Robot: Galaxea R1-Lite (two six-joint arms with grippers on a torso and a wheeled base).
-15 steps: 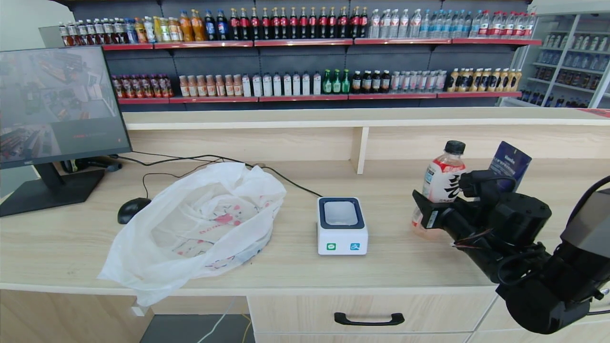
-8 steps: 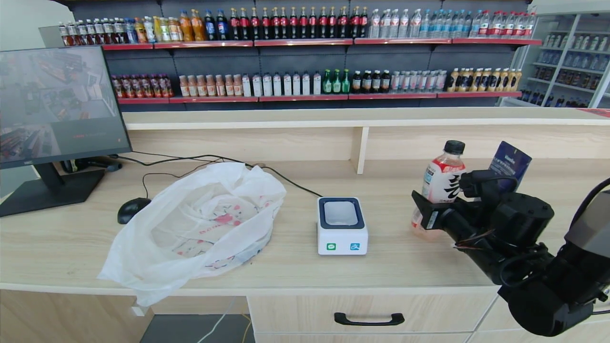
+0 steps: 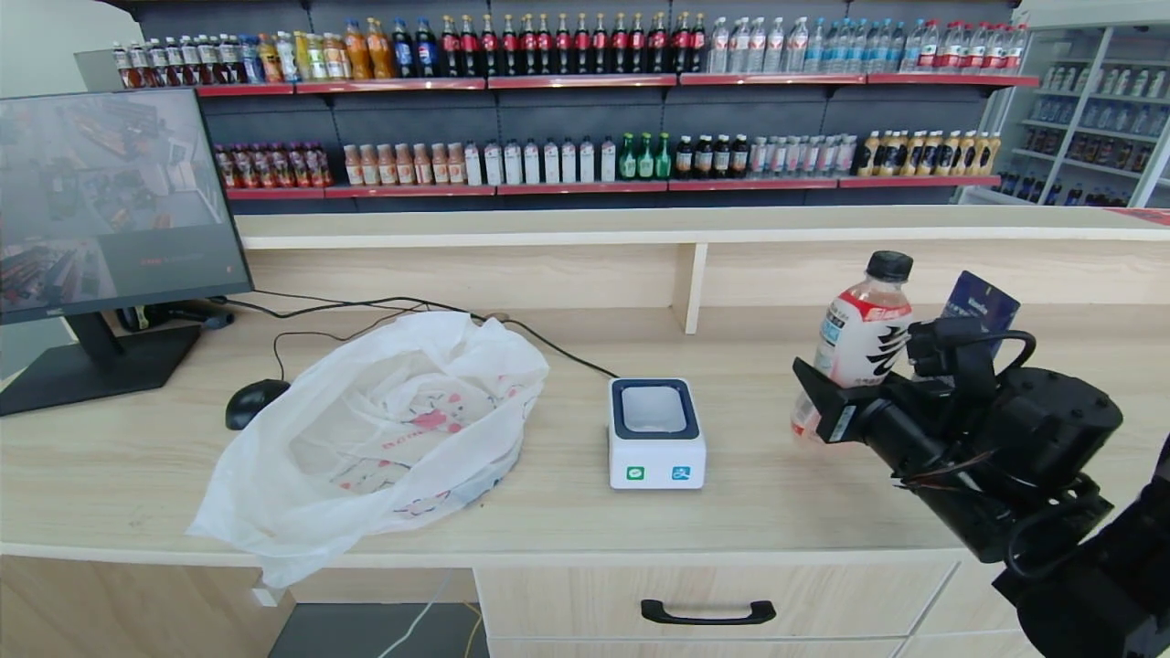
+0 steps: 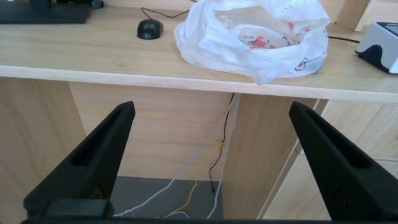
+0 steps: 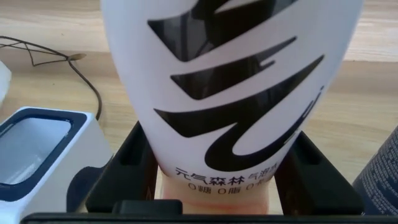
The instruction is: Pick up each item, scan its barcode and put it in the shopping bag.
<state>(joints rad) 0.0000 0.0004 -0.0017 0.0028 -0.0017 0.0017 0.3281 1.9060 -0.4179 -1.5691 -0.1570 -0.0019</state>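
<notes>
Bottle (image 3: 859, 329) of pale pink drink with a black cap is clamped in the right hand (image 3: 845, 397) at the right of the head view, tilted with its cap toward the upper right and its base seemingly just off the desk (image 3: 777, 512). In the right wrist view the dark fingers (image 5: 121, 174) press the white label from both sides. A dark blue packet (image 3: 983, 306) stands just behind the bottle. The scanner (image 3: 656, 432), a white box with its window facing up, rests at the middle of the desk, well apart from the bottle to its right. The shopping bag (image 3: 384, 429) lies open further left, near a mouse (image 3: 256, 402). The left hand (image 4: 211, 124) hangs low in front of the desk's panel, fingers spread wide with nothing between them. I judge the pick-up done and the scan next. The bottle needs carrying left over the window and turning so its barcode faces down; where that barcode sits I cannot tell
</notes>
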